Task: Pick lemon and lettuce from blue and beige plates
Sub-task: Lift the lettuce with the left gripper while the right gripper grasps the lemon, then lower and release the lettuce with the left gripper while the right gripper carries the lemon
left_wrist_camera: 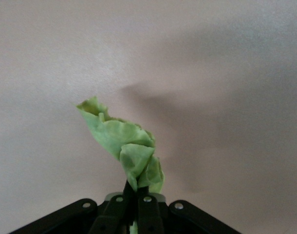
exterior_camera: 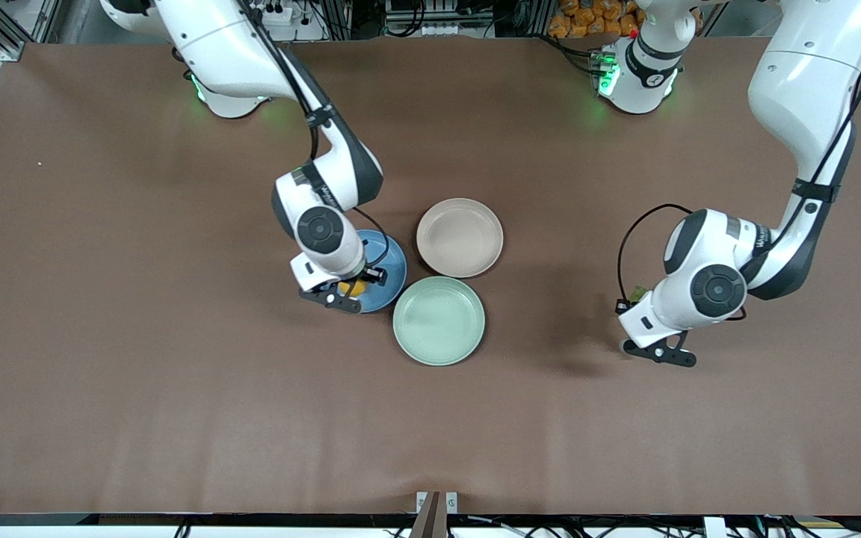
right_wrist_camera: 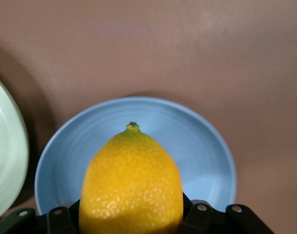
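- Mint-green plate (exterior_camera: 439,320): nearest the camera, the landmark, empty.
- Lemon (right_wrist_camera: 132,187): over the blue plate (exterior_camera: 389,278) beside the landmark, pinched across its middle by the right hand (exterior_camera: 347,290); likely firm, smooth, slippery.
- Lettuce (left_wrist_camera: 124,146): clamped at one end by the left hand (left_wrist_camera: 135,204), over bare counter (exterior_camera: 102,336) toward the left arm's end; looks light, limp, easily torn.
- Beige plate (exterior_camera: 460,237): farther than the landmark, empty.

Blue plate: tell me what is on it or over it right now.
Over the blue plate the right end effector is shut on the lemon. The plate's visible surface is bare; the lemon hides the part directly beneath it, so contact cannot be judged.
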Robot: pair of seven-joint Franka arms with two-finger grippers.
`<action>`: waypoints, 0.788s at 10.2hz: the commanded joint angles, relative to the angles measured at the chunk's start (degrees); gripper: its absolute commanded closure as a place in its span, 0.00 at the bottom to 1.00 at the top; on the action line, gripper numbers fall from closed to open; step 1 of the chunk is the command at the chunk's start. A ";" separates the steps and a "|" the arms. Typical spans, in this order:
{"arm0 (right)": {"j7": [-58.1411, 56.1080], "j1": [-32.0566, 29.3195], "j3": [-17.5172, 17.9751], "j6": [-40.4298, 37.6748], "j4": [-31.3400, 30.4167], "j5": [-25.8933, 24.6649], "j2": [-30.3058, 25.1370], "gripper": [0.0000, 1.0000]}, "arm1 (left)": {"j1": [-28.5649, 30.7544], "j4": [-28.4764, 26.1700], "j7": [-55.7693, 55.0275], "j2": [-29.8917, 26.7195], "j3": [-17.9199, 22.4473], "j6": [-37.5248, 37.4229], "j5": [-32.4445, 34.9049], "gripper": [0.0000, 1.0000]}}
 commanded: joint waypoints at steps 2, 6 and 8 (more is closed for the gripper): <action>-7.63 -5.22 0.48 -6.83 4.31 0.23 -1.58 0.50 | -1.03 -0.70 -1.35 -2.28 -0.47 -1.53 1.57 0.00; -19.67 -12.42 0.48 -14.92 7.40 0.14 -3.51 0.50 | -0.25 -2.62 -1.80 -6.85 -0.39 -3.29 0.17 0.00; -24.78 -14.89 0.31 -16.33 7.40 -0.21 -4.30 0.50 | -5.05 -4.99 -1.02 -11.06 6.08 -1.55 -7.78 0.00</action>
